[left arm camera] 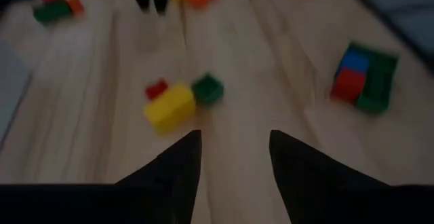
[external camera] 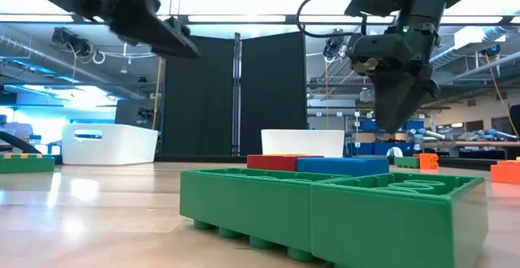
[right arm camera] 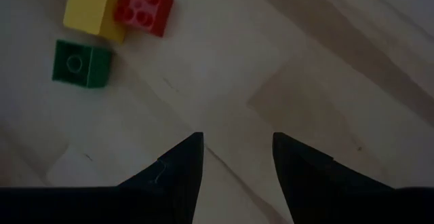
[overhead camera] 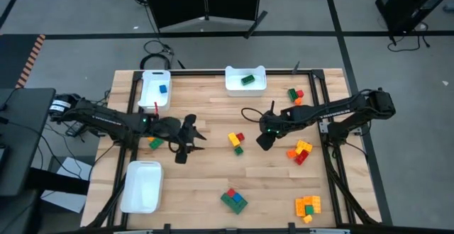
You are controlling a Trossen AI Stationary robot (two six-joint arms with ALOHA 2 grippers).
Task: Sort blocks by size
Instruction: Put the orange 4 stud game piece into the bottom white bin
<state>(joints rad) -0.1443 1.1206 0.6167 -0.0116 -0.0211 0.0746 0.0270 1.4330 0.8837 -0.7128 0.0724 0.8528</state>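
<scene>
Both arms are over the desk (overhead camera: 213, 184) and both are aimed at the same little group in the middle: the yellow brick (left arm camera: 169, 106), the red brick (right arm camera: 143, 6) touching it, and the green brick (right arm camera: 82, 63) just beside. The left tool (left arm camera: 230, 156) hangs with its fingers parted and nothing between them, the yellow brick just ahead of its tips and a touch to one side. The right tool (right arm camera: 234, 157) is parted and empty too, over bare wood, the three bricks ahead and off to one side. So this reads as the reach step, a pick not yet made; which arm is going to take it I cannot say. The next move calls for one tool to line up over a single brick, drop, and close across it without nudging the neighbours, since red and yellow sit pressed together. A blue brick lies in the white tray (overhead camera: 153, 92) behind the left tool, a green one in the far tray (overhead camera: 245, 86), and the near tray (overhead camera: 140, 186) looks bare. More clusters wait beyond the right tool. Hard to make out: brick sizes in the blurred left wrist view, and the low view is blocked by a big green cluster (external camera: 333, 207), so tool height above the desk is unclear.
</scene>
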